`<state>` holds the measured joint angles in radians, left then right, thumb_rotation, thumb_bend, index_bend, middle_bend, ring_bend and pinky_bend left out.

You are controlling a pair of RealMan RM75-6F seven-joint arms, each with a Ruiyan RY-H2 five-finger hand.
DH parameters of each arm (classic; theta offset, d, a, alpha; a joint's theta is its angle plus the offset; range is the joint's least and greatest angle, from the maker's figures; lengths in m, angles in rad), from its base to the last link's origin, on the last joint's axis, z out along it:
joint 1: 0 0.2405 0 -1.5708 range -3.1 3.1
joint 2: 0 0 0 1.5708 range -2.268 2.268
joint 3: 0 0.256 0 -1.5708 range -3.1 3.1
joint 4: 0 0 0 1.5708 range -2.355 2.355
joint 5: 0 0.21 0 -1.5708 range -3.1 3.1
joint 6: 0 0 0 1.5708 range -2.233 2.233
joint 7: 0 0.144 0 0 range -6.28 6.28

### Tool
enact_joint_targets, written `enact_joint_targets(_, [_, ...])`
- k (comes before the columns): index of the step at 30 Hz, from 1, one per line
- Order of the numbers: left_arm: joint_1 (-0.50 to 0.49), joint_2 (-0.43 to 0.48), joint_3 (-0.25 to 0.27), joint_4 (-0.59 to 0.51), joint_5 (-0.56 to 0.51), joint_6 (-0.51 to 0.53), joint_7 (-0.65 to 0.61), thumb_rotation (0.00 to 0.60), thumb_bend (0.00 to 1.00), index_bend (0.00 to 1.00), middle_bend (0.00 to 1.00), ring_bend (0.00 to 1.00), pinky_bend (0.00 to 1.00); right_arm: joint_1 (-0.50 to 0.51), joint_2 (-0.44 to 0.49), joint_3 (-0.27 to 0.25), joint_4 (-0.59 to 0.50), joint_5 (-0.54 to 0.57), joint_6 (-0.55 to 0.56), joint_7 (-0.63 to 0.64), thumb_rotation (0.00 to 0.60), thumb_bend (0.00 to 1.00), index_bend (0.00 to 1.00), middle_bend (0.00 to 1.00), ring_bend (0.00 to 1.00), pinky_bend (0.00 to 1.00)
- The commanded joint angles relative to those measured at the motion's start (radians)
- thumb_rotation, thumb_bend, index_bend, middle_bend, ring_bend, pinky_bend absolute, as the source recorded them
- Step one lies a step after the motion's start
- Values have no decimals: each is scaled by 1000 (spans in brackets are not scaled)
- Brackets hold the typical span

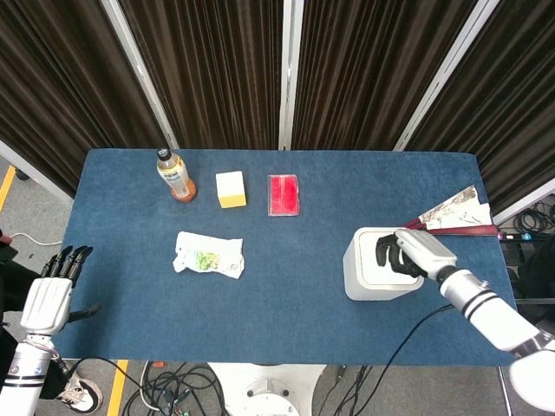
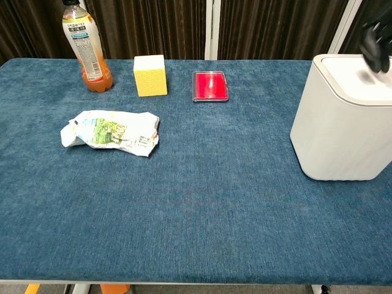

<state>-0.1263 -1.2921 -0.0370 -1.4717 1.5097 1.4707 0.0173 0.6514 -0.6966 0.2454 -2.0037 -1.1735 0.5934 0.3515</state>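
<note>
My right hand (image 1: 406, 256) hovers over the top of a white bin (image 1: 368, 279) at the right of the blue table. Its dark fingers (image 1: 388, 253) bend downward and stand apart, with nothing seen in them. In the chest view the right hand (image 2: 375, 41) is a motion-blurred shape above the bin (image 2: 340, 128), near the frame's right edge. My left hand (image 1: 50, 296) hangs off the table's left side with straight, spread fingers and holds nothing. The chest view does not show it.
An orange drink bottle (image 1: 176, 176) stands at the back left. To its right are a yellow block (image 1: 231, 189) and a flat red case (image 1: 283, 194). A crumpled wrapper (image 1: 209, 254) lies left of centre. Folded printed paper (image 1: 455, 211) lies at the right edge.
</note>
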Motion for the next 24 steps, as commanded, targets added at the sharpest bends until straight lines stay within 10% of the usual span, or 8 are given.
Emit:
enact_joint_targets(1, [1,1,-1,-3,1,2,1,600,69,96,92,41,126,-119,87,6,-46,-136,131,105,600,1000,621,542,483,624])
enact_joint_targets(7, [2,8,-3,-16,1,7,4,600,69,96,92,41,126,-402,3,-100,85,-313,584,-23,600,931,520,504,452,575])
enact_joint_targets(12, [-1,5,-1,-13,1,-1,6,600,69,96,92,41,126,-534,-293,-170,326,-268,768,-223,600,357,30,109,37,134])
enact_joint_targets(24, [-2,-14,-4,6,-7,-2,-3,600,70,96,92,41,126,-601,-627,-169,728,-250,916,-239,574,204,0,0,0,0])
